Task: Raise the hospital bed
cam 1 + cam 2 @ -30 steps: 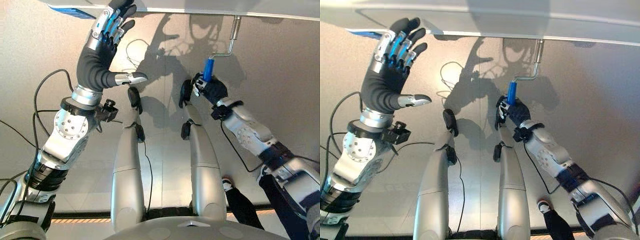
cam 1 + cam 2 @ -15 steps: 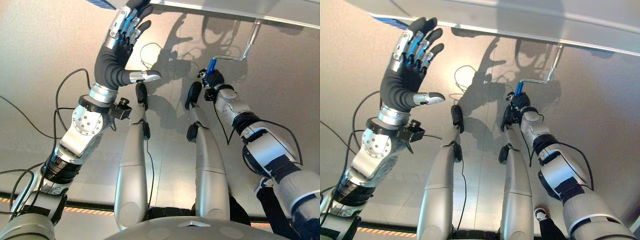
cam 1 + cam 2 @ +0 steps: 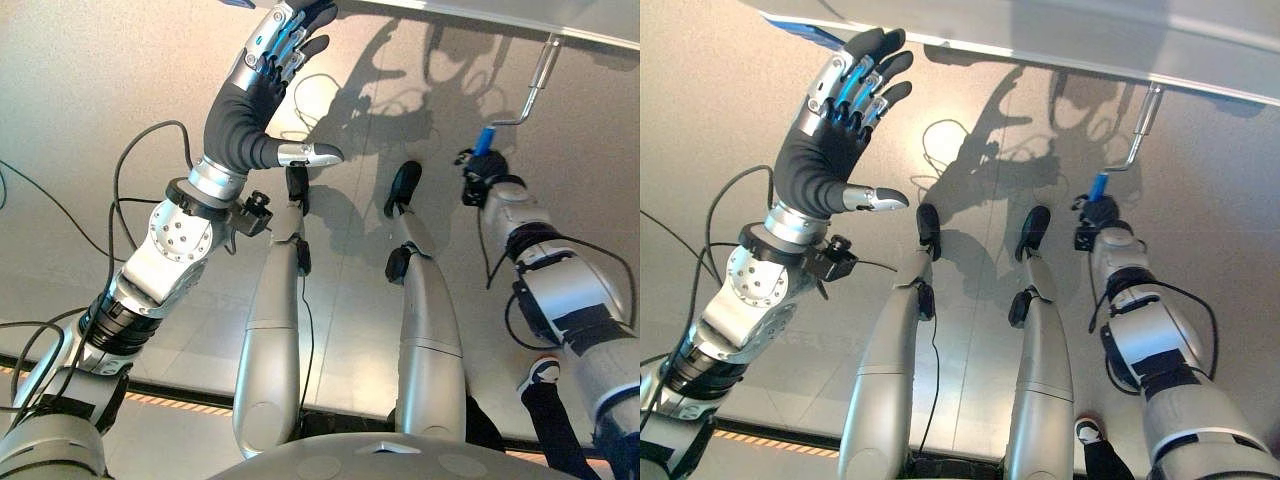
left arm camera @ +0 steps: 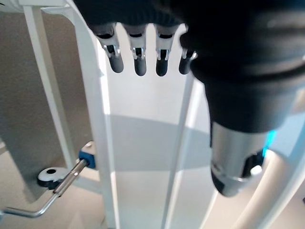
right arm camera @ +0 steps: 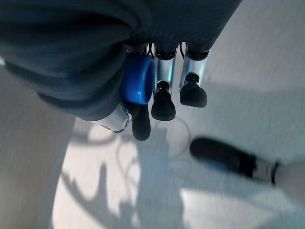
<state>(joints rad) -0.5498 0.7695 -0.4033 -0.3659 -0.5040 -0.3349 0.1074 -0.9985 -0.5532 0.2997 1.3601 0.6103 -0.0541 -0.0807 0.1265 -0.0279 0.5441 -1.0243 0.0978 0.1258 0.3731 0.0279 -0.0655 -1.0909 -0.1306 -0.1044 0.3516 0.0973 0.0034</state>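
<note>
Right hand [image 3: 1096, 212] being curled round blue crank grip [image 5: 138, 81] under bed frame [image 3: 1060, 30]; left hand [image 3: 835, 130] being held spread above grey floor [image 3: 700, 110].

The left arm is raised and bent at the elbow, its left hand [image 3: 840, 120] held up just below the bed's edge [image 3: 1040, 45], fingers [image 4: 137, 59] straight and spread, thumb jutting sideways, touching nothing. The right arm reaches straight forward and low toward that same edge, the right hand [image 3: 480, 180] curled tightly round the blue crank handle [image 5: 139, 82], wrist in line with the forearm.
</note>
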